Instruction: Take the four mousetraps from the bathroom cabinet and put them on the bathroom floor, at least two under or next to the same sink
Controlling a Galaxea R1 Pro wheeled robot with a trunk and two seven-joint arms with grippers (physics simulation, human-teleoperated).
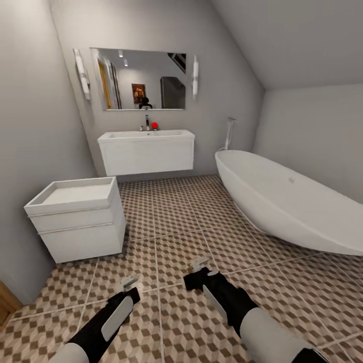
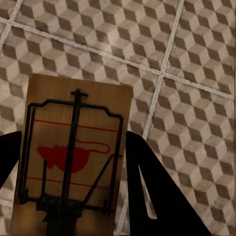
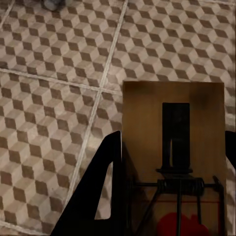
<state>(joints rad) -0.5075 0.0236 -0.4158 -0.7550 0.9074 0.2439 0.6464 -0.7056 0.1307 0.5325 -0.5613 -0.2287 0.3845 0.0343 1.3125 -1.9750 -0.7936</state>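
Note:
My left gripper (image 2: pixel 73 140) is shut on a tan wooden mousetrap (image 2: pixel 73 113) with dark wire and a red mouse print. A second mousetrap (image 3: pixel 172 123) sits between the fingers of my right gripper (image 3: pixel 174 137), which is shut on it. Both grippers, left (image 1: pixel 130 283) and right (image 1: pixel 200 263), hover low over the cube-patterned bathroom floor (image 1: pixel 171 227). The white sink (image 1: pixel 146 134) with its chrome faucet hangs on the far wall under a mirror, well ahead of both grippers. A sliver of orange-tan wood (image 1: pixel 6 302) shows at the lower left; I cannot tell whether it is the cabinet.
A white drawer unit (image 1: pixel 80 227) with a shallow basin top stands against the left wall. A white oval bathtub (image 1: pixel 287 201) runs along the right side. Open tiled floor lies between them up to the far wall.

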